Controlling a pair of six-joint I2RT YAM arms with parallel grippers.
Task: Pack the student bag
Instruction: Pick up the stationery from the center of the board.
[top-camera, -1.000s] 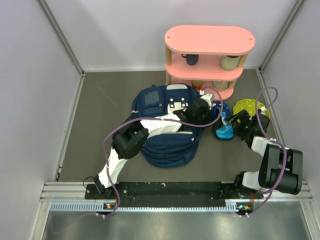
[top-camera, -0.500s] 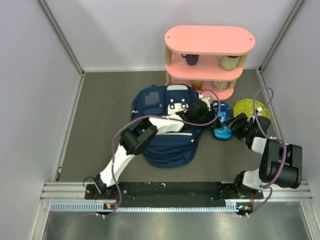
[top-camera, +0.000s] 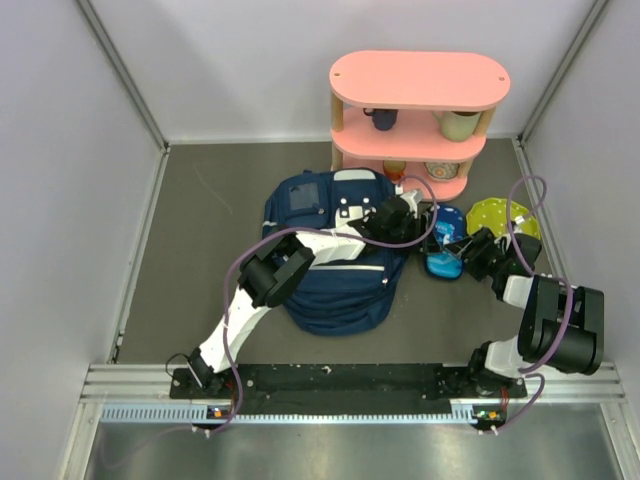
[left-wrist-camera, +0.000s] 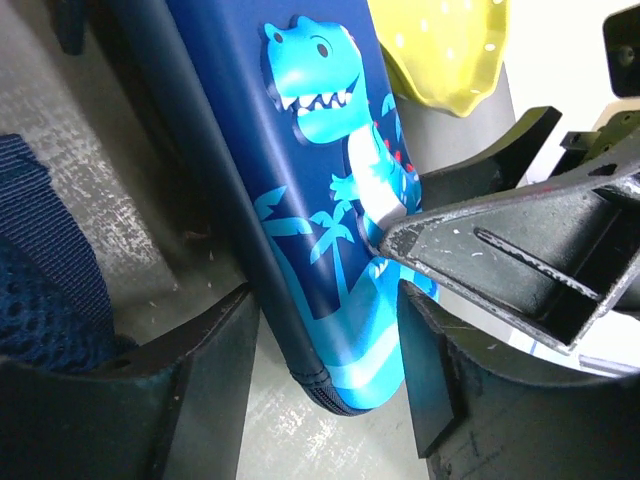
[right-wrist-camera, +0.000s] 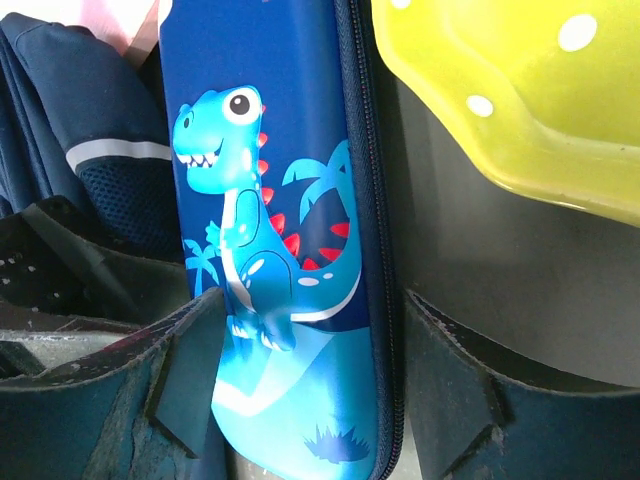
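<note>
The navy student bag (top-camera: 335, 285) lies flat mid-table, and its fabric shows in the left wrist view (left-wrist-camera: 40, 270) and the right wrist view (right-wrist-camera: 70, 100). A small blue dinosaur pencil case (top-camera: 441, 262) lies flat just right of the bag. My right gripper (top-camera: 462, 250) is shut on the case (right-wrist-camera: 290, 150), fingers at its two long edges. My left gripper (top-camera: 418, 222) is open, and its jaws straddle the case's end (left-wrist-camera: 310, 150) with small gaps on both sides. The right gripper's finger (left-wrist-camera: 500, 250) presses the case beside the dinosaur.
A yellow dotted plate (top-camera: 500, 215) lies right of the case, close behind it in both wrist views (right-wrist-camera: 520, 100). A pink three-tier shelf (top-camera: 420, 80) with cups and bowls stands at the back. Grey walls enclose the table.
The pencil case has stayed in about the same spot, just right of the bag. My left gripper has shifted slightly back and now straddles the case's end.
</note>
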